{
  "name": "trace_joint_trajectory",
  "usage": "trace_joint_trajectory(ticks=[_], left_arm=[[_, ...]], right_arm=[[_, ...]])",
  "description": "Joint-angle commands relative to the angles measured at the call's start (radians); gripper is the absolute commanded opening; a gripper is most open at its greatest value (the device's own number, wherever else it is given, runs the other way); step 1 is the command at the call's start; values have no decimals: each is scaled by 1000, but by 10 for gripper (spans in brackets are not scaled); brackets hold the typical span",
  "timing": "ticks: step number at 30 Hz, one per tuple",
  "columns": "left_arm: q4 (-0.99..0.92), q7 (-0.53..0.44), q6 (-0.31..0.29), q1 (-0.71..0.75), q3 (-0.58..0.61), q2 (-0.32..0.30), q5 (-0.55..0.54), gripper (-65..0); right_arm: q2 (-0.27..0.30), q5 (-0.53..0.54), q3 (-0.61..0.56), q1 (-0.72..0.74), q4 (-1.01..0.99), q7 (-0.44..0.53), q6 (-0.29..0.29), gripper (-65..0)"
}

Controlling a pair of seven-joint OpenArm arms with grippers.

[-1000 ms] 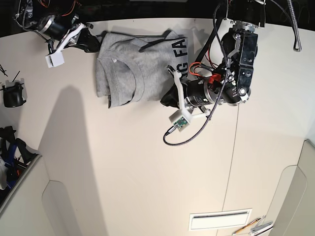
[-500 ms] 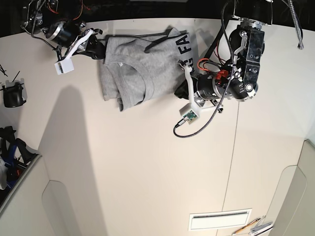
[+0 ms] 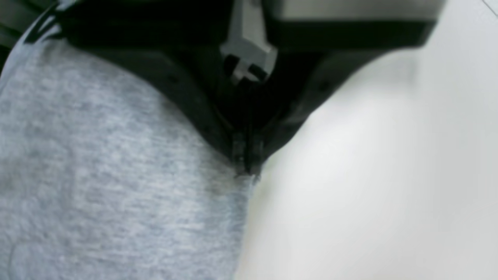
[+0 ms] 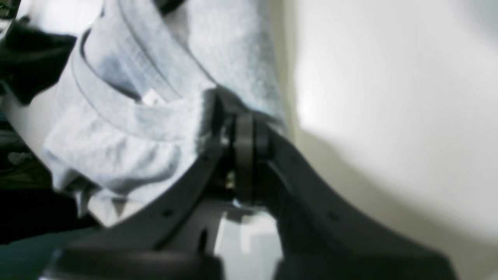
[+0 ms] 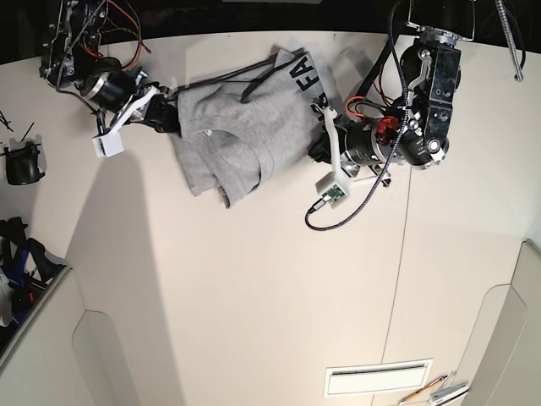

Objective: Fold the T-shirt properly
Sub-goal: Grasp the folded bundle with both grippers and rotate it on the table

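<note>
The heather-grey T-shirt (image 5: 245,127) lies bunched at the far side of the table, with black letters showing on its far right part. My left gripper (image 5: 317,150) is at the shirt's right edge, shut on the cloth. In the left wrist view its black fingertips (image 3: 245,163) pinch the hem of the T-shirt (image 3: 116,175). My right gripper (image 5: 173,123) is shut on the shirt's left edge. In the right wrist view that gripper (image 4: 237,132) clamps folded grey T-shirt (image 4: 128,128) layers near the ribbed collar.
A black holder (image 5: 21,161) sits at the left table edge, with dark blue gear (image 5: 17,254) below it. A white slot plate (image 5: 378,376) and a pencil (image 5: 427,389) lie at the near right. The left arm's cable (image 5: 338,216) hangs in a loop in the air.
Both grippers have kept their hold while moving. The right gripper came nearer and the left went right and farther, so the shirt now lies tilted and shifted to the right.
</note>
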Motion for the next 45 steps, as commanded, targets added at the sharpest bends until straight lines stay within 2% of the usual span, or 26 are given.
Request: trace_joint_trajectory(ticks=[1, 6, 13, 18, 25, 33, 35, 41, 45], left_arm=[[24, 2, 5, -12, -1, -3, -8, -650], [46, 45, 7, 6, -1, -6, -7, -650], [107, 43, 8, 66, -3, -31, -7, -650], [179, 49, 34, 97, -8, -31, -7, -650], [200, 52, 33, 153, -8, -32, 24, -650], [201, 53, 32, 183, -100, -31, 18, -650], [203, 53, 15, 199, -125, -31, -10, -650], [208, 53, -1, 232, -151, -31, -53, -650], [225, 53, 0, 256, -151, -31, -81, -650]], right_arm=[[11, 12, 2, 29, 10, 17, 1, -650], [11, 1, 0, 90, -21, 16, 1, -650], [11, -23, -27, 113, -25, 36, 1, -650], [11, -60, -98, 118, -26, 69, 0, -650], [10, -93, -206, 121, -26, 134, 0, -650], [10, -146, -248, 165, -31, 160, -7, -650], [10, -148, -248, 179, -43, 160, -7, -650], [-7, -148, -248, 245, -165, 163, -6, -650], [-39, -145, -248, 302, -262, 167, -6, -650]])
